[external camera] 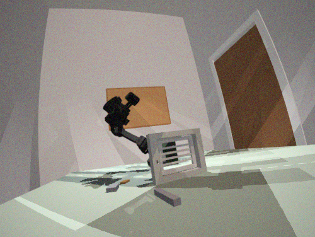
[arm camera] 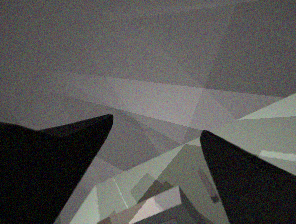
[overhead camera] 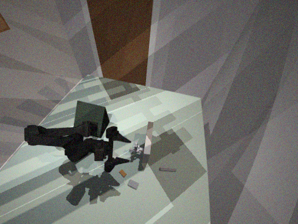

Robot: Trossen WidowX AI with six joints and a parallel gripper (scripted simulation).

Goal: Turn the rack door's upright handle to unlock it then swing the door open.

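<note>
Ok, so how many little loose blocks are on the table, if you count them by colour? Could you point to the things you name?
Orange: 1, a small flat block (overhead camera: pixel 123 173) (external camera: pixel 125 181)
Greyish purple: 2, a short flat block (overhead camera: pixel 133 184) (external camera: pixel 112 188) and a long thin bar (overhead camera: pixel 167 170) (external camera: pixel 167 197) (arm camera: pixel 208 185)
Total: 3

On the pale surface I see an orange block beside a small grey block, and a long grey bar lying apart from them. I also see a brown door in a pale surround and an orange panel on the wall.
</note>
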